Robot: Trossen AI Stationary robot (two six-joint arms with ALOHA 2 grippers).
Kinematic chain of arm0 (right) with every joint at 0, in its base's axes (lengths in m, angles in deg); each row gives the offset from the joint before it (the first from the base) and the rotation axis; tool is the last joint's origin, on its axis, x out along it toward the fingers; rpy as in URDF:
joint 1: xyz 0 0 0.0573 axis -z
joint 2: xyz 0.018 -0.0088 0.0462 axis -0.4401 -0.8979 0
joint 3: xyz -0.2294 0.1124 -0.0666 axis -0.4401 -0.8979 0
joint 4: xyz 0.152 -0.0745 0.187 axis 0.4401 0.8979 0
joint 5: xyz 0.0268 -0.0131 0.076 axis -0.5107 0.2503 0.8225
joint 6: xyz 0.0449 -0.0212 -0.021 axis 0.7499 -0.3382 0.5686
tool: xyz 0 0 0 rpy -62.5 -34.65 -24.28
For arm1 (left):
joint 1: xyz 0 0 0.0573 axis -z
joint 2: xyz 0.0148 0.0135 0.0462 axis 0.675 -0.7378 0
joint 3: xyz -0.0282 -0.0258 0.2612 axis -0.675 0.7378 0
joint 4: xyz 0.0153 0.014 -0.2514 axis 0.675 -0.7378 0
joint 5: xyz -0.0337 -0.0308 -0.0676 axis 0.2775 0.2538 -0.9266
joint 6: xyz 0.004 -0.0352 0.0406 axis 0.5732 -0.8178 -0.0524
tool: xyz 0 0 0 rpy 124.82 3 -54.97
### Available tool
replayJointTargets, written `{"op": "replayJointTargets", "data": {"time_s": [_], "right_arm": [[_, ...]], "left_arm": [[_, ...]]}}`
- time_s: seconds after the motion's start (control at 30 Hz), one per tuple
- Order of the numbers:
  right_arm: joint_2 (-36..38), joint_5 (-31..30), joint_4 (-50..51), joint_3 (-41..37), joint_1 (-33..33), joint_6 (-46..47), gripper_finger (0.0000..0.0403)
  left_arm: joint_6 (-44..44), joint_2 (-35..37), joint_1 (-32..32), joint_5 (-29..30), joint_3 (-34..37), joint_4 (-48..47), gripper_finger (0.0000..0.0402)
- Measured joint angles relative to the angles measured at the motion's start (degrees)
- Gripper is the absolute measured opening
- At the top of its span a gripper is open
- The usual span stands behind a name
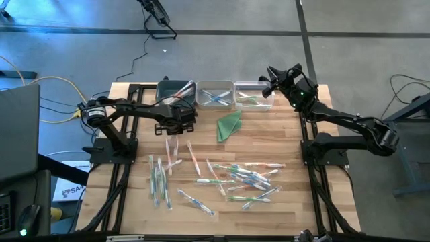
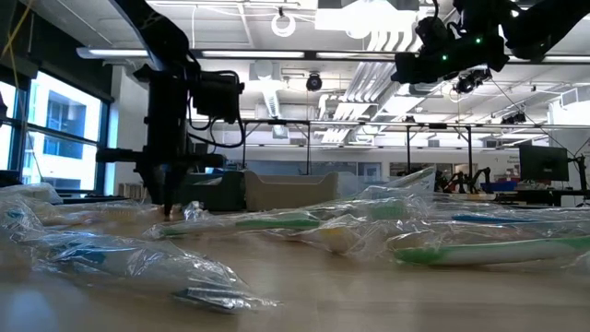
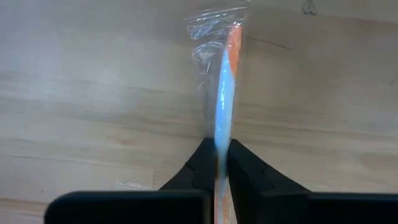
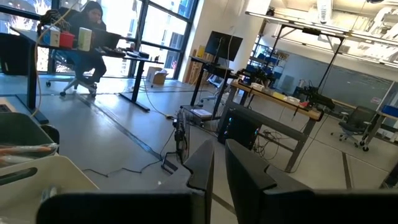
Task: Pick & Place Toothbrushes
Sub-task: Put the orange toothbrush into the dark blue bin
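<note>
Now the left gripper is pinched tight on one wrapped toothbrush, white and blue with an orange end, lying flat on the wooden table near its back left part. It looks light and stiff, but its clear wrapper is crinkly and slippery, so holding the hard stick in the middle seems best. Many more toothbrushes lie scattered toward the front edge. Three bins sit along the back edge. The right gripper waits over them, closed and empty. Beyond is a big bright workshop.
</note>
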Motion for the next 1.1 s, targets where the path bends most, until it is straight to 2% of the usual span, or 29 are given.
{"op": "replayJointTargets", "data": {"time_s": [0.1, 0.37, 0.63, 0.87, 1.1], "right_arm": [[0.0, 0.0, 0.0, 0.0, 0.0, 0.0, 0.0034], [0.0, 0.0, -0.1, 0.0, 0.0, -1.6, 0.0034], [0.0, 0.0, -0.4, 0.0, 0.0, -4.5, 0.0034], [0.0, 0.0, -1.8, 0.0, 0.0, -4.5, 0.0034], [0.0, 0.0, -3.4, 0.0, 0.0, -4.0, 0.0034]], "left_arm": [[1.0, 1.6, 0.1, -1.5, 0.1, 0.3, 0.0024], [5.2, 11.2, 0.1, -0.2, -0.4, 0.5, 0.0014], [13.5, 20.5, 0.0, 7.9, -3.1, 0.2, 0.0013], [29.6, 26.3, -0.5, 18.4, -6.6, 0.1, 0.0013], [50.6, 27.4, -7.2, 23.5, -9.4, 2.5, 0.0013]]}}
